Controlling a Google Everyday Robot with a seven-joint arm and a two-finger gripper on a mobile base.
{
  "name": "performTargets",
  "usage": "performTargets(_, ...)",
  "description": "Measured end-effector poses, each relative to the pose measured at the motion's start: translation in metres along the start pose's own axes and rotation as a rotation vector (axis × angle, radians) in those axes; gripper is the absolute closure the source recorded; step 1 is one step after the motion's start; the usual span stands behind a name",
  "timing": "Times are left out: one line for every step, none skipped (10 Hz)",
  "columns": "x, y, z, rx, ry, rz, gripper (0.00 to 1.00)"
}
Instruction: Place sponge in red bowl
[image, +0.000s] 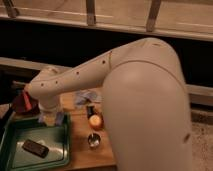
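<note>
Lab/office-type space, wood counter (80, 156) w/ tray (52, 137), railing (90, 14) behind

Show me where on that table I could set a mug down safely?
Barest: the floor of the green tray around the dark brown block, nearest its right wall. Crowded: the tray's back edge, where the tool hangs shut on the sponge, and the wooden tabletop beside it, holding the blue cloth, red bowl and a metal cup.

Cream-white robot arm (145, 100) with smooth rounded shells
Bulky, slightly glossy segments meet at thin dark seams, and small dark dots run along the forearm; the pale gripper (48, 119) at its tip sits over the green tray's (52, 137) far edge.
</note>
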Motion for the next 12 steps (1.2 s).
performTargets(0.019,-0.014,-0.013,0.022,0.007,0.075,0.87)
performTargets(0.042,-0.031,-0.026,0.042,0.025,0.159,0.87)
performTargets(0.055,-0.043,-0.032,0.046,0.037,0.203,0.87)
performTargets(0.069,-0.059,-0.039,0.048,0.05,0.257,0.87)
performTargets(0.078,-0.073,-0.044,0.048,0.058,0.295,0.87)
performTargets(0.087,-0.082,-0.048,0.041,0.064,0.324,0.87)
performTargets(0.094,-0.088,-0.051,0.038,0.064,0.341,0.87)
performTargets(0.096,-0.089,-0.051,0.038,0.064,0.345,0.87)
performTargets(0.093,-0.089,-0.051,0.038,0.062,0.341,0.87)
performTargets(0.093,-0.088,-0.051,0.037,0.062,0.341,0.87)
performTargets(0.094,-0.089,-0.051,0.037,0.062,0.342,0.87)
performTargets(0.095,-0.089,-0.051,0.038,0.062,0.344,0.87)
